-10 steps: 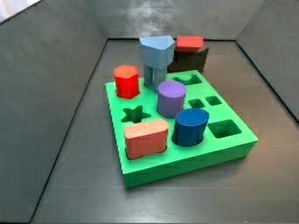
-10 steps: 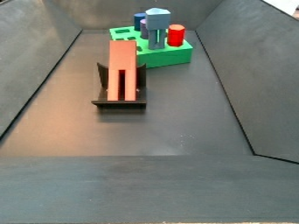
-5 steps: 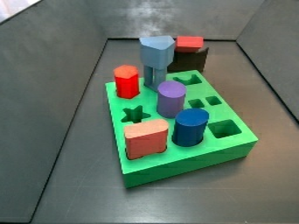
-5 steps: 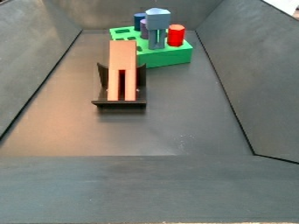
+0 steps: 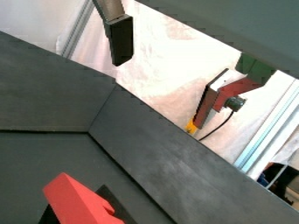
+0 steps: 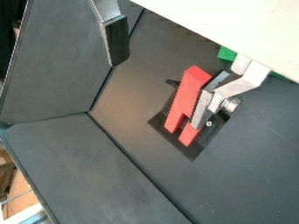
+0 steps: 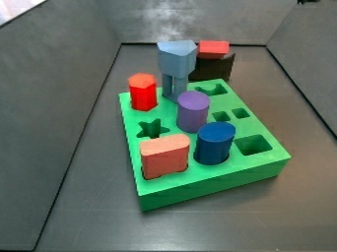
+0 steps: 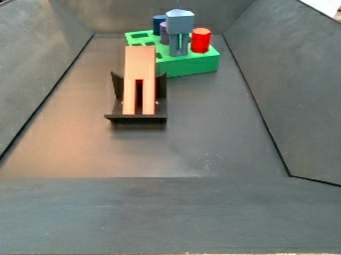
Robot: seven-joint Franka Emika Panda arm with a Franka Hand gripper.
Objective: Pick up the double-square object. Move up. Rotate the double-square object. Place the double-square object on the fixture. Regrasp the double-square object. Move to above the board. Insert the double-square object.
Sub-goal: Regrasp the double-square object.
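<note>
The double-square object (image 8: 139,75) is a long red prism. It lies sloped on the dark fixture (image 8: 138,117), in front of the green board (image 8: 194,66). In a side view only its red end (image 7: 214,46) shows above the fixture (image 7: 219,67), behind the board (image 7: 257,169). My gripper (image 6: 170,66) hangs high above the floor. It is open and empty, with its fingers (image 6: 114,39) wide apart. The red prism (image 6: 187,105) lies far below, close to one finger's line of sight. It also shows in a wrist view (image 5: 82,201), under the gripper (image 5: 181,66).
The board holds a short red hexagonal peg (image 7: 142,92), a purple peg (image 7: 194,110), a blue cylinder (image 7: 214,144), a salmon-pink block (image 7: 165,157) and a grey-blue pentagonal peg (image 7: 175,61). Dark sloping walls (image 8: 47,95) ring the floor.
The pieces and the fixture have not moved. A small dark part has come into view at the top edge of a side view.
</note>
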